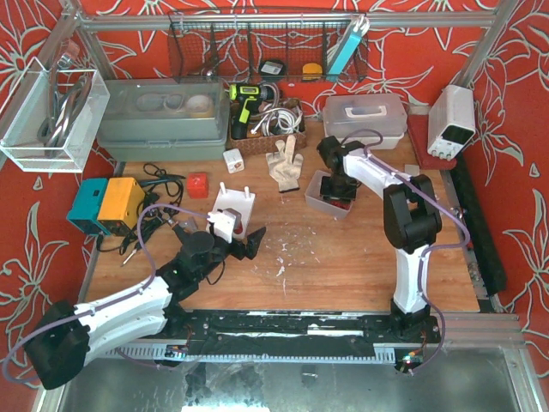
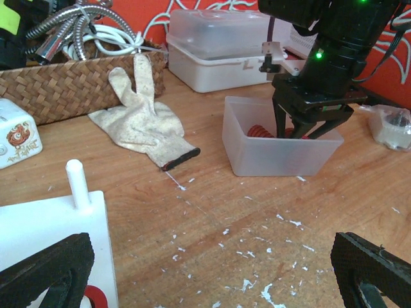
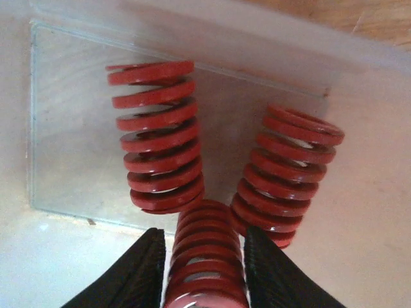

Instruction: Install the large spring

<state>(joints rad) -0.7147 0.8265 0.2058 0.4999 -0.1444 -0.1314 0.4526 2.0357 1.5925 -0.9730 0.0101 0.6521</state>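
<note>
Three large red springs lie in a clear plastic bin (image 1: 319, 199). In the right wrist view my right gripper (image 3: 204, 256) is down in the bin, its black fingers (image 3: 138, 269) pressed on both sides of the nearest spring (image 3: 207, 247). The other two springs (image 3: 157, 135) lie just beyond. The left wrist view shows that gripper (image 2: 302, 125) inside the bin (image 2: 276, 151). My left gripper (image 1: 244, 245) is wide open and empty, well over the table beside the white fixture (image 1: 233, 206) with upright pegs (image 2: 76, 183).
A work glove (image 1: 285, 165) lies to the left of the bin. A wicker basket (image 1: 266, 129) of tools, a lidded plastic box (image 1: 364, 118) and a grey tub (image 1: 163, 120) stand at the back. A teal and orange device (image 1: 107, 204) with cables and a red block (image 1: 198, 184) are on the left.
</note>
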